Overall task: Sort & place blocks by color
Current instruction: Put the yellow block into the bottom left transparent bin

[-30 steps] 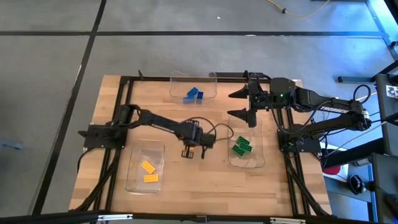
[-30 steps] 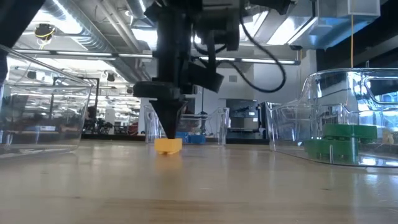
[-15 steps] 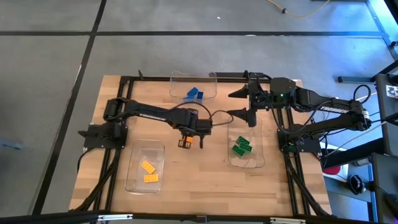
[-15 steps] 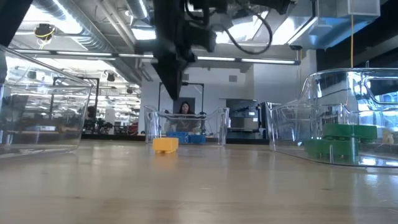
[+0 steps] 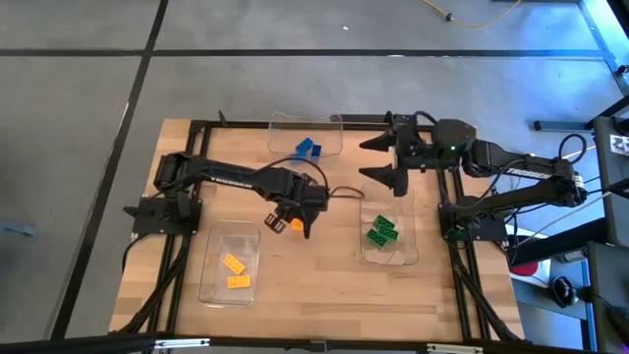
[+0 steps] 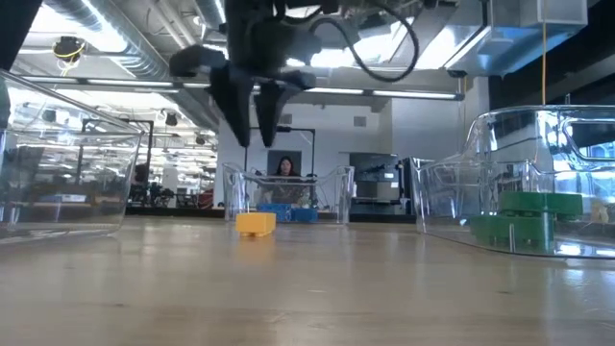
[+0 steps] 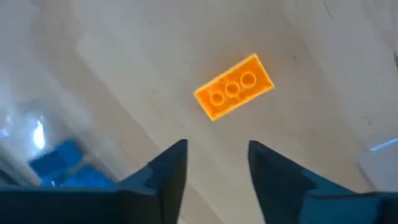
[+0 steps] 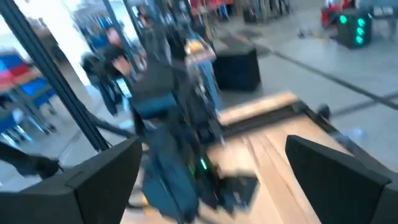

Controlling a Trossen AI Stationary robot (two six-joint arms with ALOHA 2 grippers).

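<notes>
One orange-yellow block (image 7: 234,94) lies flat on the bare wood near the table's middle (image 6: 256,223), studs down. My left gripper (image 6: 254,135) hangs open above it (image 5: 285,222) and touches nothing. In the left wrist view its two fingers stand apart on the near side of the block. My right gripper (image 5: 376,163) waits open in the air at the far right, its fingers wide apart (image 8: 211,162). Blue blocks (image 5: 307,148) lie in the far tray, green blocks (image 5: 381,231) in the right tray and two orange-yellow blocks (image 5: 234,270) in the near left tray.
Three clear trays stand on the wooden table: one at the far edge (image 5: 334,123), one on the right (image 5: 405,251), one at the near left (image 5: 211,285). A black frame runs along the table's sides (image 5: 187,246). A person shows far off in the room (image 6: 285,167).
My left gripper has let go of the orange-yellow block and risen straight off it, drifting a little toward the table's far left. It stayed shut while rising, then opened and turned about. The block has stayed on the table.
</notes>
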